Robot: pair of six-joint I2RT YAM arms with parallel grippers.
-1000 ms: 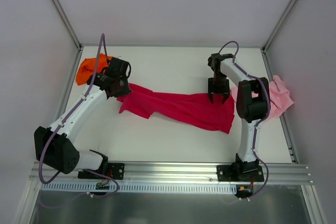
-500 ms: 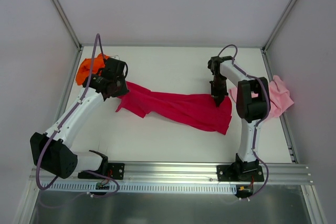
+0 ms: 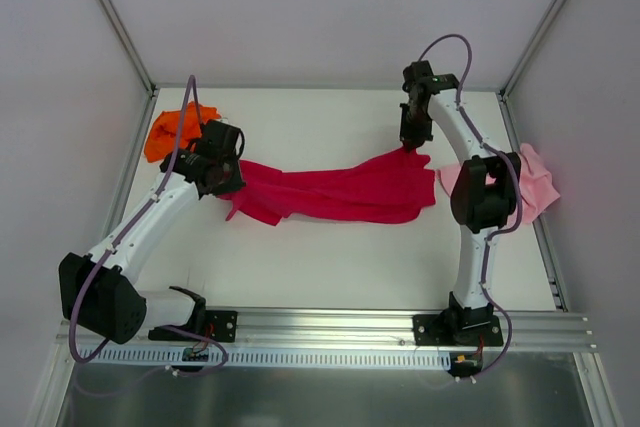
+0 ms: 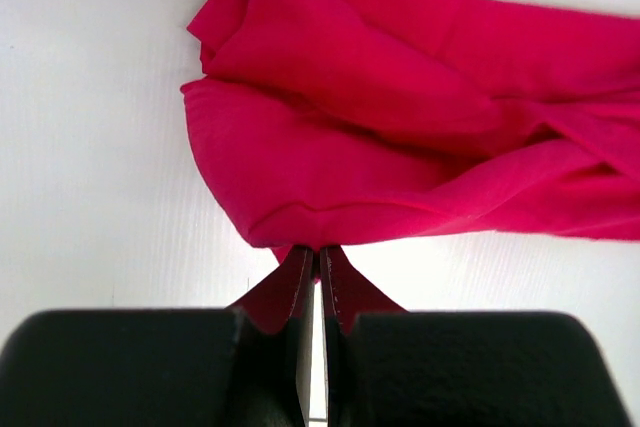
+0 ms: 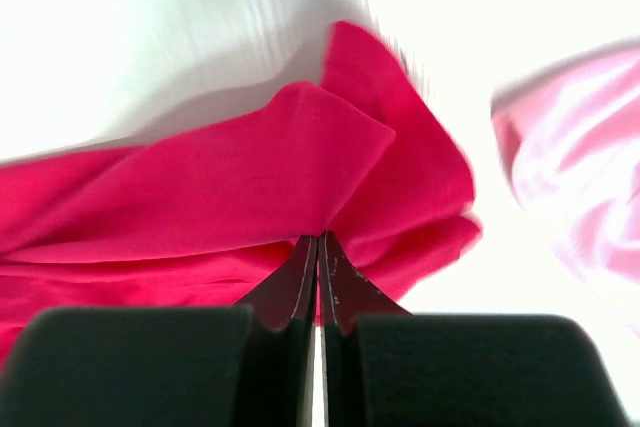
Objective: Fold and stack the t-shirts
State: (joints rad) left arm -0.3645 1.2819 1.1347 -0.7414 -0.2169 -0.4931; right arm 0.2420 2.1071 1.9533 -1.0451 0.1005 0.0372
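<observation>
Bases [image 3: 195, 325] of the two arms stand at the near edge of the white desk [image 3: 320, 267]. Beyond them, in the middle of the desk, we see the crimson t-shirt [image 3: 330, 192] stretched out from left to right as a long, wrinkled band between both arms.

The left end effector [image 3: 224, 169] is clenched on the left end of this shirt. In the left wrist view its fingers meet [image 4: 317, 252] with only a thin line between them, and they pinch a folded edge of the crimson t-shirt [image 4: 380, 97], which lies in soft folds on the desk in front of them.

The right end effector [image 3: 410, 145] stands a little farther back and grasps the right end of the same shirt. There the cloth draws up to a narrow point at the fingers. The right wrist view is slightly blurred, but we see the fingers pressed together [image 5: 318, 242] on the crimson t-shirt [image 5: 200, 197].

The pale pink t-shirt [image 3: 535, 182] lies crumpled at the right edge of the desk, close to the crimson one. The bright orange t-shirt [image 3: 175, 127] lies bunched in the far left corner, just behind the left end effector.
</observation>
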